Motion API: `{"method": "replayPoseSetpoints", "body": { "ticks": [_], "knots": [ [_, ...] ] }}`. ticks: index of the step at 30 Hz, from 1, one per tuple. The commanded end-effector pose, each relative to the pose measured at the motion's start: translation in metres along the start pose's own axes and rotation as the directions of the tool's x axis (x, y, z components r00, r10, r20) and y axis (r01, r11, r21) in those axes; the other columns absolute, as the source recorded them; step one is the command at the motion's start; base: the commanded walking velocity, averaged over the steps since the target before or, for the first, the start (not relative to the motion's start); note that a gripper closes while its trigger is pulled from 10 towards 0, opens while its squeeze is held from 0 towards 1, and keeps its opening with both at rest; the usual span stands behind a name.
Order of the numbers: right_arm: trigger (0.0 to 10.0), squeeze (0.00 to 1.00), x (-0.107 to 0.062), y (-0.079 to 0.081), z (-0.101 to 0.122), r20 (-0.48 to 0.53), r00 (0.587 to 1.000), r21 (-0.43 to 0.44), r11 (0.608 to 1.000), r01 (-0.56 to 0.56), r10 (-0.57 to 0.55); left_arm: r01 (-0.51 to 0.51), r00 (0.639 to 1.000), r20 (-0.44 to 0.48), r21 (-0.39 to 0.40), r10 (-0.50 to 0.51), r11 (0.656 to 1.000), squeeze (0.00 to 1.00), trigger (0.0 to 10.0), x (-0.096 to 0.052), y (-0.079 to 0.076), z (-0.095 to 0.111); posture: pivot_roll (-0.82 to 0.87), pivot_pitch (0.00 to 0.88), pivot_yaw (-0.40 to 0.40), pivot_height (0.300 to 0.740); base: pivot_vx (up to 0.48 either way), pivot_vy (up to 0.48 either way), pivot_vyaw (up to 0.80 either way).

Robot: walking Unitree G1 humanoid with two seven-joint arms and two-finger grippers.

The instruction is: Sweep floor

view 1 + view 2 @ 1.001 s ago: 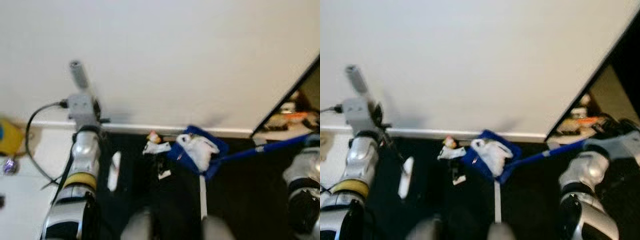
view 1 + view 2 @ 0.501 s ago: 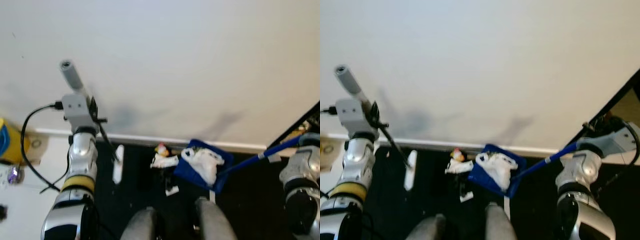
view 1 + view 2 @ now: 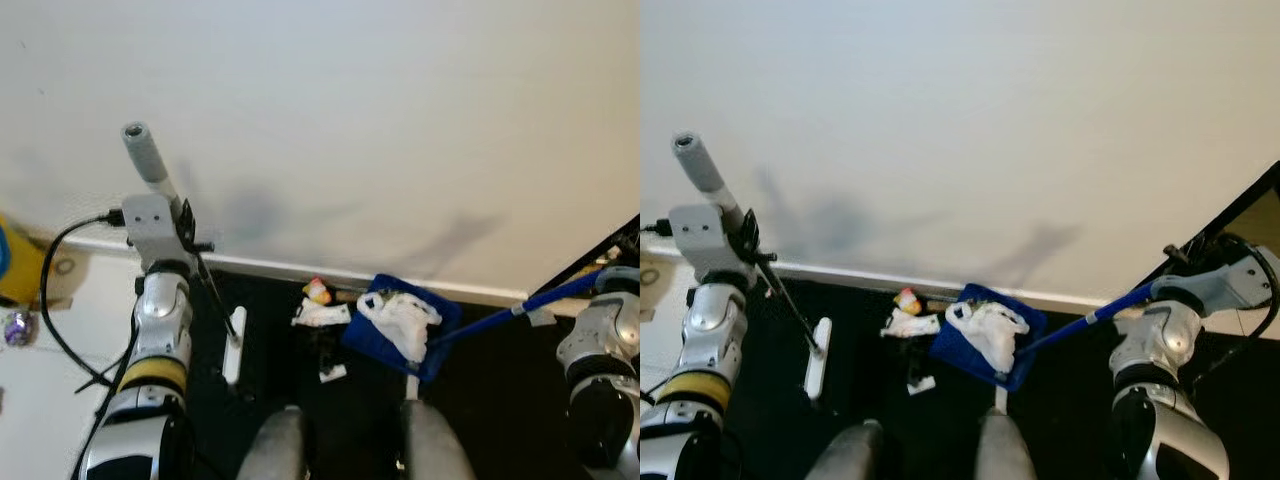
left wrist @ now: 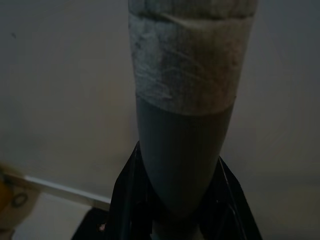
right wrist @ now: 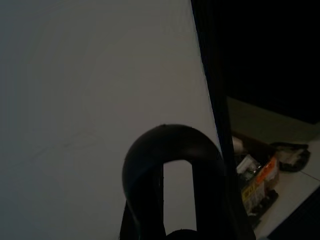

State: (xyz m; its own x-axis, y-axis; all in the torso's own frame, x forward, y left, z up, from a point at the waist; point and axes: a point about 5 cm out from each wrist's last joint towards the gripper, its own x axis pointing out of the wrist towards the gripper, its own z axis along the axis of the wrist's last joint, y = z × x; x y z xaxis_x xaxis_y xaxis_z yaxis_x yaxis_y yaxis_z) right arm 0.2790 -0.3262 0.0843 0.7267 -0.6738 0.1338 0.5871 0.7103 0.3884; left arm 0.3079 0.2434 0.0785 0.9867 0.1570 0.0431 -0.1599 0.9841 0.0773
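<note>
A robot looks down at a dark floor (image 3: 480, 400) where it meets a plain white wall (image 3: 350, 120), with a white baseboard (image 3: 860, 272) running along the join.

The left hand (image 4: 177, 210) is raised at the robot's left, clenched around the grey handle of a broom (image 3: 150, 165). In the left wrist view its two black fingers (image 4: 131, 190) press against either side of the grey handle, which has a band of pale tape wrapped around it higher up. From the hand a thin dark rod slants down to a narrow white broom head (image 3: 234, 345) resting on the dark floor, close to the baseboard.

To the robot's right, a blue dustpan (image 3: 990, 335) lies on the floor just in front of the baseboard. A crumpled white plastic bag (image 3: 985, 325) sits in it. The pan's long blue handle (image 3: 1090, 318) slants up to the right hand (image 3: 1175, 290); the right wrist view shows a dark curved loop between its fingers, but I cannot tell whether the hand is clenched on it.

Just beside the dustpan, between it and the broom head, lies a small pile of litter (image 3: 320, 312): white paper scraps and a small red and yellow item (image 3: 906, 298) against the baseboard. A further white scrap (image 3: 333, 373) lies nearer the robot.

A yellow object (image 3: 15, 270) stands on paler floor at the far left.
</note>
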Motion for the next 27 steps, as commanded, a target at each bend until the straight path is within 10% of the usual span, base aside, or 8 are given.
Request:
{"method": "replayPoseSetpoints", "body": {
  "ticks": [1, 27],
  "knots": [
    [10.0, 0.00, 0.005, -0.005, 0.012, 0.070, 0.997, 0.030, 0.999, 0.038, -0.040, 0.024, 0.999, 0.045, -0.013, -0.023, 1.000, 0.00, 10.0, 0.005, -0.004, 0.010, 0.02, 0.078, 0.035, 0.731, 0.000, 0.000, 0.00],
    [10.0, 0.00, 0.016, 0.019, 0.019, 0.035, 0.982, -0.121, 0.976, -0.180, 0.186, 0.037, 0.998, 0.044, -0.004, -0.037, 0.999, 0.00, 10.0, 0.004, 0.006, 0.010, 0.01, 0.118, 0.033, 0.731, 0.000, 0.000, 0.00]
  ]
}}
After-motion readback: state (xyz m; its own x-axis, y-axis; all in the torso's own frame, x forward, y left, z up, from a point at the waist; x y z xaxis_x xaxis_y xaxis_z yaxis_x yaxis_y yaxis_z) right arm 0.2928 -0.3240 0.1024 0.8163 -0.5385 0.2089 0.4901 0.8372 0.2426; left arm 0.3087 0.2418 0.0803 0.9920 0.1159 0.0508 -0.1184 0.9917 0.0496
